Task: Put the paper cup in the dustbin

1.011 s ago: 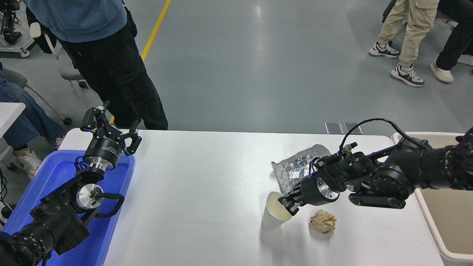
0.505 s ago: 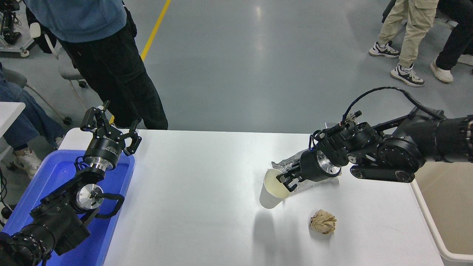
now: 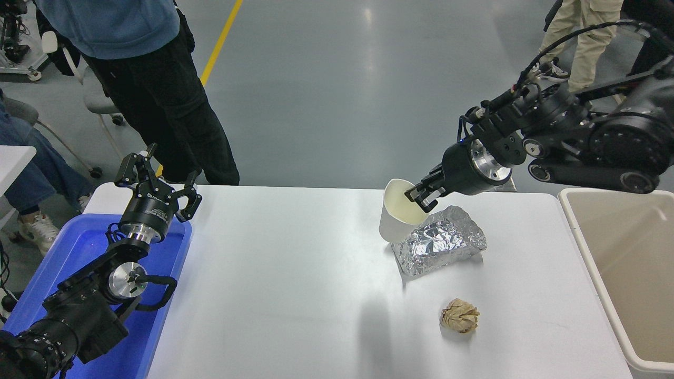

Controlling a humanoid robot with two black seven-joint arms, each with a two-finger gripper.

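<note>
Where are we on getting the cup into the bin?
Done: the right gripper has the paper cup pinched by its rim and held up off the table, above the foil bag. In hand: the carry. Left: the cup is not yet over the dustbin at the table's right end, so it needs moving across and releasing. The left gripper is parked over the blue tray.

— What lies between the raised small white paper cup (image 3: 396,211), pinched at its rim by the right black gripper (image 3: 419,197), and the large beige plastic dustbin (image 3: 621,273)?

— Only the crinkled silver foil bag (image 3: 439,241), low beneath the cup; above it, open air.

— Elsewhere?

— The crumpled brown paper ball (image 3: 460,315) sits nearer; the white table (image 3: 284,273) is bare mid-span; the left black gripper (image 3: 158,181) hangs over the blue plastic tray (image 3: 79,252).
</note>
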